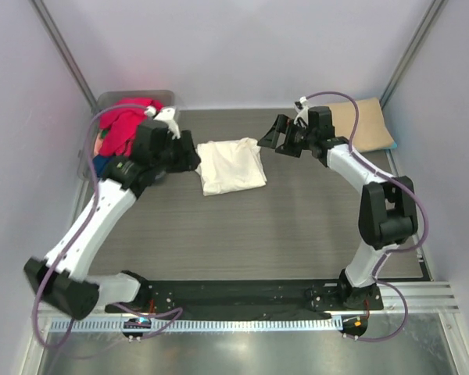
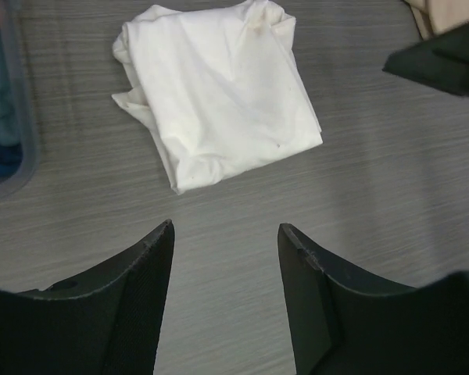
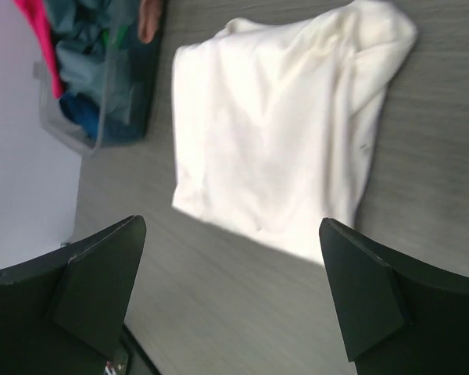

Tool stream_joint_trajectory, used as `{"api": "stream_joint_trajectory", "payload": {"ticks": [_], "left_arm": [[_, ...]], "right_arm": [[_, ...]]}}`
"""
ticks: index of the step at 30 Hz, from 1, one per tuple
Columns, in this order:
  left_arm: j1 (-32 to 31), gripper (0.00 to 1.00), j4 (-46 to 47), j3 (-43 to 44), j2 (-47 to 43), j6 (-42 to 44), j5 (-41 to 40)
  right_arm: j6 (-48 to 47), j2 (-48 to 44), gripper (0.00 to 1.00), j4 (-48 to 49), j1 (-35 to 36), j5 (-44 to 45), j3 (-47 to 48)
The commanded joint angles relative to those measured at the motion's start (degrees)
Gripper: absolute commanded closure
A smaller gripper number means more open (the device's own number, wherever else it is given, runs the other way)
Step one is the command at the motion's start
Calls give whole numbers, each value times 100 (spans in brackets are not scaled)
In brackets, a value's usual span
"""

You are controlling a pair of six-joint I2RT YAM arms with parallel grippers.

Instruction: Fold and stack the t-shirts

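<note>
Folding of the cream t-shirt appears finished; left gripper and right gripper are held apart, empty. Next, stacking onto the tan t-shirt is called for.

The grey wood-grain table before me carries three things. A folded cream shirt lies flat at about eleven o'clock from its middle. A tan shirt sits in the two o'clock corner. A tub stands at ten o'clock.
</note>
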Motion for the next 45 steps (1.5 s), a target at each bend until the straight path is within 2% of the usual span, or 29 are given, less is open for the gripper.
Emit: {"api": "stream_joint_trajectory", "payload": {"ticks": [1,7,9,12,15,19,22,24,25,27,28,29,30,32,33,36,42,45], "left_arm": [[-1,43,-704,-697,-943,-42,-341],[7,40,-476,-2164,-2640,-62,-386],[8,37,-449,-2507,-2924,18,-622],[-1,33,-441,-2553,-3258,-148,-651],[-1,33,-423,-2597,-3399,-271,-780],[-1,33,-1106,-2378,-3478,-377,-1071],[-1,32,-1197,-2412,-3794,-500,-1273],[-10,31,-1057,-2570,-4127,-457,-1204],[-1,30,-943,-2631,-4225,-456,-1264],[-1,28,-950,-2667,-4357,-456,-1335],[-10,28,-968,-2667,-4384,-465,-1370],[-1,28,-977,-2676,-4393,-465,-1379],[-10,28,-977,-2685,-4384,-465,-1388],[-1,28,-959,-2685,-4358,-465,-1362],[-1,28,-959,-2676,-4340,-456,-1362],[-10,28,-959,-2667,-4287,-438,-1370],[-10,28,-907,-2702,-4287,-412,-1221],[-1,28,-906,-2711,-4261,-403,-1151]], "right_arm": [[-396,746,0,-332,-230,-79,634],[-414,2231,0,-314,-293,-193,1812],[-292,2809,1,-297,-310,-237,2206],[-142,3417,0,-244,-231,-342,2620],[34,3979,0,-77,-12,-422,2972],[-62,4420,0,-208,401,-457,3342],[69,4667,2,-139,577,-553,3386],[201,4755,10,107,682,-825,3334],[315,4790,20,299,709,-930,3290],[447,4765,33,572,753,-1142,3062],[569,4721,45,922,762,-1195,2861],[597,4712,51,995,745,-1213,2798],[606,4694,69,1030,736,-1213,2763],[684,4685,79,1144,736,-1309,2727],[720,4659,98,1206,736,-1405,2718],[458,4309,99,1146,710,-1433,2666],[-833,3071,99,-664,139,-880,2657],[-1282,2674,99,-1657,-257,-300,2753]]}}
